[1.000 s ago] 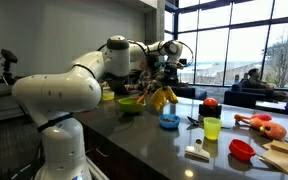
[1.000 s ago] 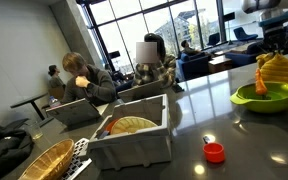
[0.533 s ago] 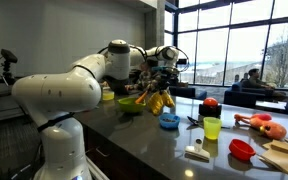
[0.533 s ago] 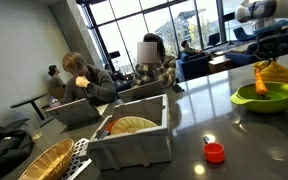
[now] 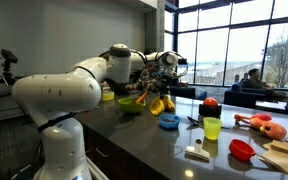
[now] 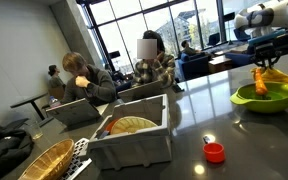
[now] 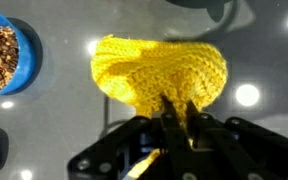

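1. The white robot arm (image 5: 59,95) is pictured stretched out over a dark bench (image 5: 134,140) beside tall windows, with people seated at tables in the background.
2. A white bin (image 6: 134,142) is seen near the bench's edge in an exterior view, well apart from the work.
3. A green bowl (image 6: 256,98) is shown on the bench just below the wrist; it is also visible in the other exterior view (image 5: 130,103).
4. A yellow knitted piece (image 7: 159,70) is held over the bench, draping from its middle. It appears between the green bowl and a blue bowl in an exterior view (image 5: 159,100) and over the green bowl's far side in the other (image 6: 274,78). Whether its lower edge brushes the green bowl cannot be told.
5. The knit is judged light, soft and limp, not fragile or slippery. It is likely to sag and swing, so a pinch on a gathered fold or the thick edge is best; a single loose strand could stretch or pull.
6. The blue bowl (image 7: 2,55), filled with brown bits, is seen just beside the knit in the wrist view.
7. The jaws are shown pressed together on a bunched fold of the knit near its middle.
8. A red cup (image 6: 214,152) is left lying alone on the bench.
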### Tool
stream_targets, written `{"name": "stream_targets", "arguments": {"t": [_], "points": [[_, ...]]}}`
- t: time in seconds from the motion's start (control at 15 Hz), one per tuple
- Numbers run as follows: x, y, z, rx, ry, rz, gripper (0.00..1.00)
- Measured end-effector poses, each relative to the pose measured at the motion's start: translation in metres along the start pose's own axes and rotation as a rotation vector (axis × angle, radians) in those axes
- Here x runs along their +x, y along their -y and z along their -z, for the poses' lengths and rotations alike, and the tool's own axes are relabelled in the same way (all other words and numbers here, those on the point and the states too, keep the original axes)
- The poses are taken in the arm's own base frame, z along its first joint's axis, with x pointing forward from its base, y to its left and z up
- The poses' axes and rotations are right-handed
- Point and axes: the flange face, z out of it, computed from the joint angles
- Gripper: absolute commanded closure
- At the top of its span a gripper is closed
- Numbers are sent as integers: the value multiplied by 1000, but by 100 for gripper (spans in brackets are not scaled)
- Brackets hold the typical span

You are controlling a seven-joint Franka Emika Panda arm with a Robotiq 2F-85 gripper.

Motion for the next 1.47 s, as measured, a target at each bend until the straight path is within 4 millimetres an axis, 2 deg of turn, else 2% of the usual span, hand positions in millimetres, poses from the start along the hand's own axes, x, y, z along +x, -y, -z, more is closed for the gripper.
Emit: {"name": "stream_targets", "arguments": {"t": [0.47, 0.67, 0.73, 1.0, 1.07, 1.27, 1.47], "points": [[30, -13, 7, 101, -115, -177, 97], [37, -12, 5, 112, -151, -225, 97], [38, -11, 4, 113, -159, -237, 86], [41, -10, 0, 110, -169, -259, 86], [41, -10, 0, 110, -170, -260, 97], [40, -9, -1, 109, -166, -256, 97], [34, 1, -11, 95, -144, -241, 97]]}}
